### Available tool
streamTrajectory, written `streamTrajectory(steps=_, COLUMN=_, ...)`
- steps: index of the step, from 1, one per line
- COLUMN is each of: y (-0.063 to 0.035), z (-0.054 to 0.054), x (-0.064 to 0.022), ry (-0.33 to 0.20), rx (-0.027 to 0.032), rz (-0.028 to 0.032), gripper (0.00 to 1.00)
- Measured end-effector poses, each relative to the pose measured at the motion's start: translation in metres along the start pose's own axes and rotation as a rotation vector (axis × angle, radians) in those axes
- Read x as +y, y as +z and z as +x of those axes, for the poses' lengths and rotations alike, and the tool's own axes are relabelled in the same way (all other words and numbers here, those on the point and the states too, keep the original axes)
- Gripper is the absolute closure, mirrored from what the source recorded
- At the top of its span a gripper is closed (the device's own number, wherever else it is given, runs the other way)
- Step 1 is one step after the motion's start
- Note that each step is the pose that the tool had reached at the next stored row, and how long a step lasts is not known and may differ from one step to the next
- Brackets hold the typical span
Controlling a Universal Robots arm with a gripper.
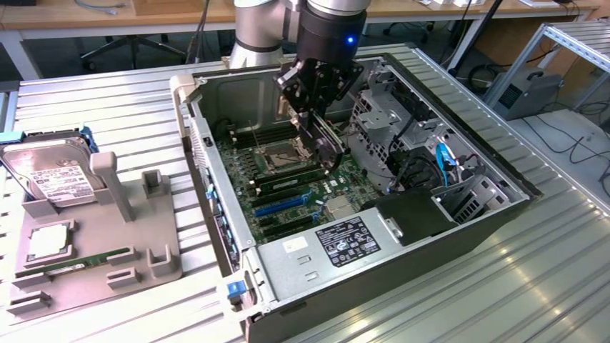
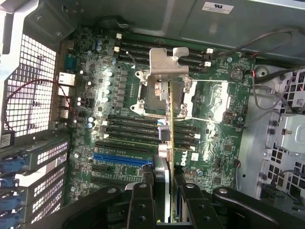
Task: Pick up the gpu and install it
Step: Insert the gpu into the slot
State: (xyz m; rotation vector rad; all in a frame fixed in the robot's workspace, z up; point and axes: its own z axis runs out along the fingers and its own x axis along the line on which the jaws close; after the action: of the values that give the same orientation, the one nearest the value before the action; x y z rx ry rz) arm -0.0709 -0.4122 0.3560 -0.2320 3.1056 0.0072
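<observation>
On the exterior view's left, the grey fixture point(image 1: 153, 250) carries the hard drive point(image 1: 56, 182). Further right, the gripper point(image 1: 315, 100) pinches the gpu point(image 1: 324, 143) edgewise above the motherboard point(image 1: 333, 189) (pickup done, by the look of it), not yet seated in any slot.

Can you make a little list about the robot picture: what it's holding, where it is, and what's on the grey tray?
holding: gpu, gripped by the gripper
where: over the motherboard inside the open computer case
grey tray: hard drive and green memory stick, at the exterior view's left
</observation>
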Motion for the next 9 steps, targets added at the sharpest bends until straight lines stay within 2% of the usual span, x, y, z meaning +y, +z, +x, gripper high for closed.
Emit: streamTrajectory(steps=9, y=0.0000, z=0.0000, x=0.0000, ry=-0.020, rx=0.0000, rz=-0.0006, gripper=0.73)
